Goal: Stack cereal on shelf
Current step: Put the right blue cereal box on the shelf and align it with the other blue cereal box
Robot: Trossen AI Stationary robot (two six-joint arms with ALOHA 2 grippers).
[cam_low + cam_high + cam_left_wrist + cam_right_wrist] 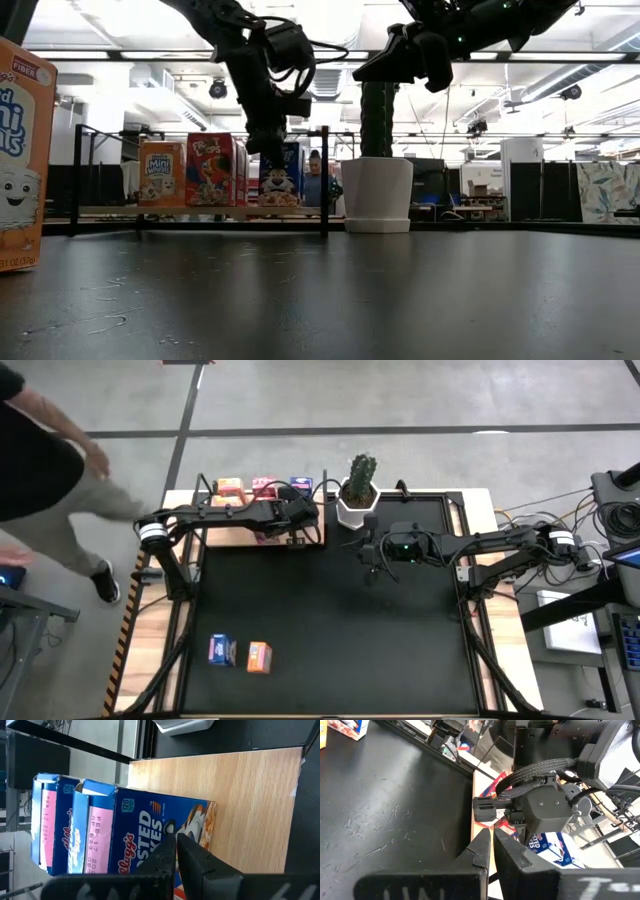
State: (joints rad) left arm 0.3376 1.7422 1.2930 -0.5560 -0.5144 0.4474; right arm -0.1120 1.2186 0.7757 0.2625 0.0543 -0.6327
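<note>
Left gripper point(297, 532), fingers nearly closed and empty, hovers over the shelf point(228, 530) above a blue cereal box point(150, 837) standing there, and should pull straight up to avoid toppling it, while the closed right gripper point(368, 563) waits near the plant pot point(356, 506).

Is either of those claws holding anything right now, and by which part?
Nothing, it seems. The left gripper hangs shut over the blue cereal boxes on the shelf; the right gripper is shut and empty.
</note>
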